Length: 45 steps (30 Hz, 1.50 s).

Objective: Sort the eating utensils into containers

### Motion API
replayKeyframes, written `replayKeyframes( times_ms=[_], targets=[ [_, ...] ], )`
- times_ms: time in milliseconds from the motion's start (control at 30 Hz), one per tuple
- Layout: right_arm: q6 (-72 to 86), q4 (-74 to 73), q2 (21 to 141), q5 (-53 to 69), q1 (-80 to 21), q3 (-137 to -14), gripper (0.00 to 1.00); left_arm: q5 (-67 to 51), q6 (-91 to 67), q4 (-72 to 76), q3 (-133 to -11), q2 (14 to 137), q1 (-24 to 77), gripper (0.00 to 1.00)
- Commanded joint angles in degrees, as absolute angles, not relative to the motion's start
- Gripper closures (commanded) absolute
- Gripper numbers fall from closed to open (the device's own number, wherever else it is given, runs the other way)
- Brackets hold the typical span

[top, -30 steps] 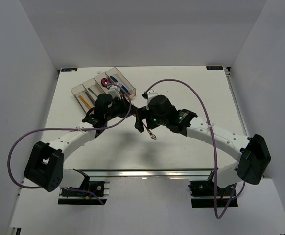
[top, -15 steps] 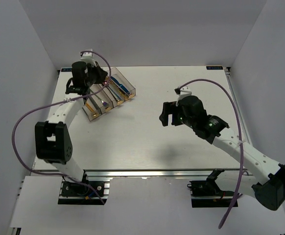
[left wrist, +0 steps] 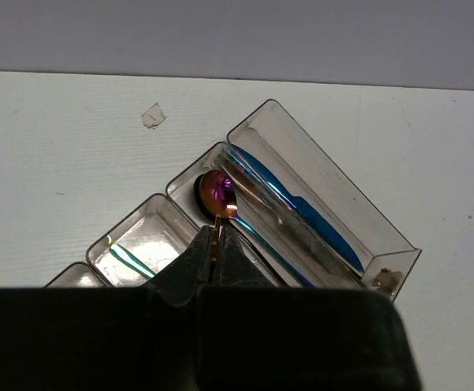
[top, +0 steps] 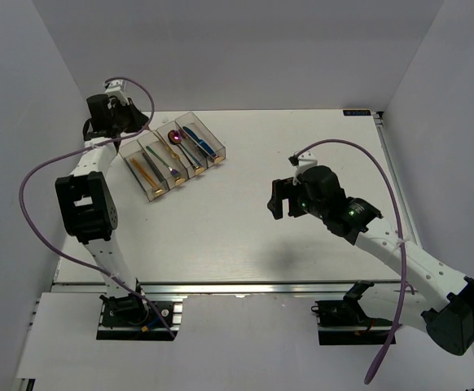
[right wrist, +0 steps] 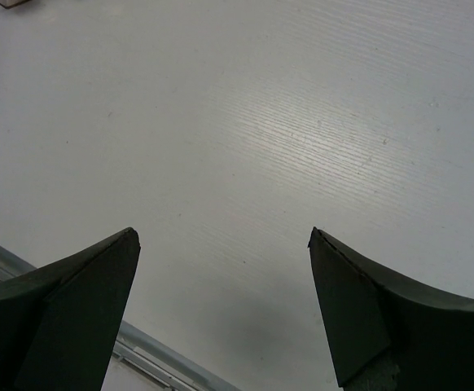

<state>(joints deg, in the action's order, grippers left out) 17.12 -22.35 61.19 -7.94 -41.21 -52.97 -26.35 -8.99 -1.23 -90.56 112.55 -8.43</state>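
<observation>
Containers sit at a slant on the far left part of the table, 4 narrow clear bins joined side by side, all with cutlery inside. From above, the bin nearest the left wall holds a gold piece. The next holds a slim silvery-green piece. The 3rd holds the purple-gold spoon with its bowl at the far end, and the 4th holds the blue knife.

Up by the far left corner hangs the left gripper, apart from the bins, with its wrist camera looking back over them. Its fingers are pressed together on a thin gold utensil. In that close view the spoon's handle runs off to the right of the fingertips, and from overhead the spoon lies in its bin, clear of the gripper. A small scrap lies on the table beyond the bins.

The right gripper hovers right of centre, well apart from the bins. Its fingers are spread wide with only bare white tabletop between them.
</observation>
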Motion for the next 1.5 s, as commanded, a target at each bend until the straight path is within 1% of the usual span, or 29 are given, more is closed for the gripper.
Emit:
replayKeyframes(
  times_ms=[0,133,267,367,433,600,633,667,767,833,867,900,933,1033,1067,1133,1167,1200,1267,1300,1367,1400,1467],
  targets=[
    [15.5,-20.3,60.6,-6.6,-41.0,-52.4,0.11,-31.0,-9.3,-1.5,-94.4,114.2,-9.3,0.98],
    [15.3,-20.2,60.9,-6.4,-41.0,-52.3,0.11,-31.1,-7.5,-4.6,-97.9,118.8,-9.5,0.97],
    [15.1,-19.8,61.0,-6.1,-41.0,-52.2,0.11,-31.0,-7.6,-3.9,-97.9,120.1,-10.2,0.97],
    [14.9,-19.5,61.3,-5.7,-41.0,-52.4,0.11,-30.3,-7.4,-4.0,-97.7,120.8,-10.2,0.93],
    [14.9,-19.2,61.6,-5.4,-41.0,-52.4,0.11,-30.0,-7.4,-3.9,-97.6,121.0,-10.2,0.89],
    [14.8,-19.4,61.8,-5.6,-41.0,-52.6,0.11,-30.4,-9.0,-2.5,-96.2,120.9,-10.3,0.63],
    [14.8,-19.4,61.9,-5.7,-41.0,-52.6,0.11,-30.1,-9.1,-2.0,-95.8,120.5,-10.2,0.53],
    [14.8,-19.5,61.9,-5.8,-40.9,-52.6,0.11,-29.6,-9.5,-1.4,-94.9,120.1,-10.3,0.49],
    [14.8,-19.7,62.0,-5.9,-41.0,-53.0,0.11,-28.4,-9.8,-1.1,-94.0,118.1,-10.3,0.39],
    [14.8,-19.7,61.9,-6.1,-41.0,-53.2,0.11,-27.3,-10.4,-0.8,-93.9,116.2,-10.3,0.36],
    [14.8,-19.8,61.9,-6.1,-41.0,-53.3,0.11,-26.6,-11.2,-0.5,-93.9,115.2,-10.3,0.33],
    [14.8,-19.8,61.9,-6.2,-41.0,-53.3,0.11,-26.1,-11.9,-0.4,-94.0,114.2,-10.1,0.21],
    [14.8,-19.9,61.8,-6.2,-41.0,-53.4,0.11,-25.1,-12.4,-0.4,-94.3,113.1,-10.2,0.02],
    [14.9,-20.3,61.6,-7.8,-40.9,-53.8,0.11,-19.4,-15.1,-2.4,-96.0,108.4,-10.2,0.02],
    [15.0,-20.3,61.2,-8.3,-40.9,-53.8,0.11,-15.0,-16.2,-4.7,-96.3,105.7,-10.1,0.02],
    [15.6,-20.0,60.5,-10.4,-40.9,-53.8,0.11,-10.1,-18.6,-7.6,-96.3,102.7,-10.1,0.02],
    [15.8,-19.9,59.6,-12.6,-40.9,-53.9,0.11,-4.8,-21.1,-11.5,-96.0,99.2,-10.1,0.02],
    [16.5,-20.0,59.1,-14.1,-40.9,-54.1,0.11,-2.4,-22.3,-13.4,-95.0,97.1,-10.1,0.02],
    [17.0,-20.3,57.2,-19.4,-40.9,-54.2,0.11,2.8,-25.1,-18.2,-89.9,92.5,-10.1,0.02],
    [17.2,-21.0,56.3,-21.3,-40.8,-54.6,0.11,6.3,-25.5,-19.7,-88.0,87.8,-10.1,0.02],
    [17.7,-22.2,54.3,-26.7,-40.8,-55.2,0.11,9.8,-26.6,-23.9,-81.8,83.1,-10.1,0.02],
    [17.8,-24.0,53.5,-28.6,-40.8,-55.9,0.11,12.6,-26.2,-25.1,-79.8,78.4,-10.1,0.02],
    [18.2,-25.6,51.2,-32.1,-40.8,-56.2,0.11,15.2,-24.5,-27.5,-73.9,73.9,-10.1,0.02]
  ],
)
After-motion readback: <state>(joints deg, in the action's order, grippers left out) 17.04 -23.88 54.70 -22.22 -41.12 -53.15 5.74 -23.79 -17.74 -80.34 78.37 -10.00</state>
